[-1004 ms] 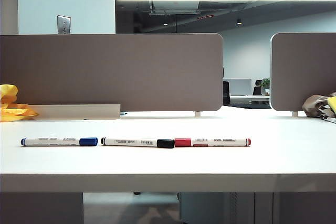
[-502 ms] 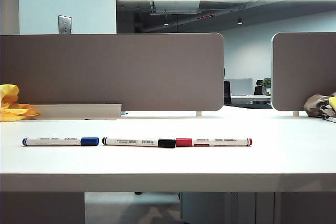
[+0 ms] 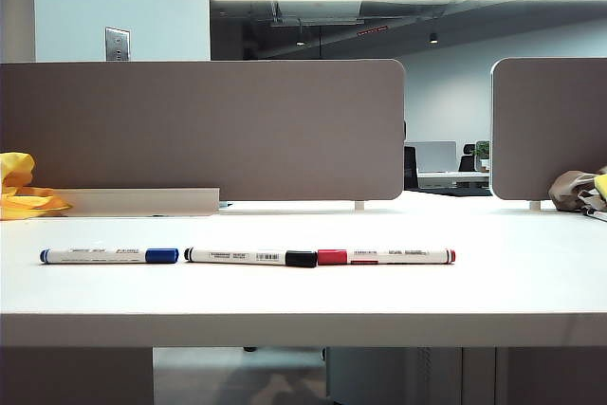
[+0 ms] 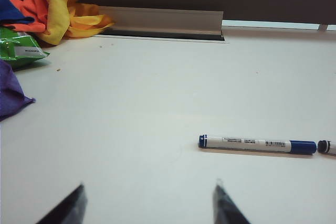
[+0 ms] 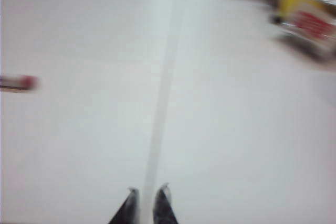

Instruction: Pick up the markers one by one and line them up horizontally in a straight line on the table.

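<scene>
A: Three markers down on the white table (image 3: 531,301), end to end in one row across the exterior view. Blue-capped marker (image 3: 109,256) at the left end, then a small gap, then the black-capped marker (image 3: 250,257), its cap butting against the red cap of the red-capped marker (image 3: 384,256).

B: Straight?

A: Looks level, parallel to the front edge. Probably nothing left to place; judged done, or very near it. Only quibble: that gap after the blue one, against the touching pair.

B: And the grippers?

A: Neither visible from the exterior camera. Left gripper (image 4: 149,205) seen from its own wrist: jaws spread wide, nothing between them, hovering over bare table with the blue-capped marker (image 4: 257,144) lying just ahead and to one side, tip of the black-capped one at the frame edge. Right gripper (image 5: 147,203) in a blurred wrist picture: fingertips almost together, nothing pinched, only the red end of a marker (image 5: 18,82) showing well off to the side.

B: Anything else around?

A: Yellow and orange cloth (image 4: 60,6) and a green packet (image 4: 21,48) near the grey divider panel (image 3: 204,130), well apart from the row.
</scene>
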Controlling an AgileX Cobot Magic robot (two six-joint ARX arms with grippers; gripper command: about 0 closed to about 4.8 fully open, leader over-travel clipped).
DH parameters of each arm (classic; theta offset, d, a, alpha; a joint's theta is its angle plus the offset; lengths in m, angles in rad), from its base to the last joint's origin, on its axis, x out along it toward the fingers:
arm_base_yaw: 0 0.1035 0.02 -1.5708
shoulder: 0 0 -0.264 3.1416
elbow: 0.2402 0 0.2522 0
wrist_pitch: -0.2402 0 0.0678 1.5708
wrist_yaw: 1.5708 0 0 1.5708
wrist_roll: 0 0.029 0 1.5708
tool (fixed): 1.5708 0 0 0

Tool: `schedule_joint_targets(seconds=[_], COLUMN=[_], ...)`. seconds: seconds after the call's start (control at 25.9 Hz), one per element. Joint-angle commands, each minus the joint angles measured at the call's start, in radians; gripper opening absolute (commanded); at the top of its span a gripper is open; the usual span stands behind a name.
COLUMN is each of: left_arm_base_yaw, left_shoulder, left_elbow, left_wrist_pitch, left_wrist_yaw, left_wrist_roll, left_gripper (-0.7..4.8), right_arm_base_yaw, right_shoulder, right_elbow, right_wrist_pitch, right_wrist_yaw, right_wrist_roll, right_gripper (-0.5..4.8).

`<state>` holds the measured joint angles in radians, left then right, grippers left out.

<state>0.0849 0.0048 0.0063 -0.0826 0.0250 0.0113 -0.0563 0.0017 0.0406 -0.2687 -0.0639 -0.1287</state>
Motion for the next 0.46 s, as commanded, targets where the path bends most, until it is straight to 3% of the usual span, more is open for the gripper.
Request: schedule_joint_targets(seconds=[0.04, 0.23, 0.46], left_arm_base_yaw=[0.002, 0.002, 0.002], left_shoulder=[0.001, 0.001, 0.001], left_elbow=[0.002, 0.002, 0.002], left_wrist_pitch=[0.013, 0.01, 0.01], left_wrist_yaw=[-0.003, -0.003, -0.003], left_wrist_roll=[0.007, 0.007, 0.007], left_gripper=[3.07, 3.07, 3.07], right_arm_base_yaw=[0.031, 0.144, 0.152], right_shoulder=[0.0, 0.0, 0.0], right_elbow=[-0.001, -0.01, -0.034], right_wrist_pitch=[0.031, 0.175, 0.243], right_wrist_yaw=[0.174, 0.276, 0.246], right_wrist_roll=[-0.003, -0.003, -0.055], right_gripper=[0.44, 0.44, 0.43])
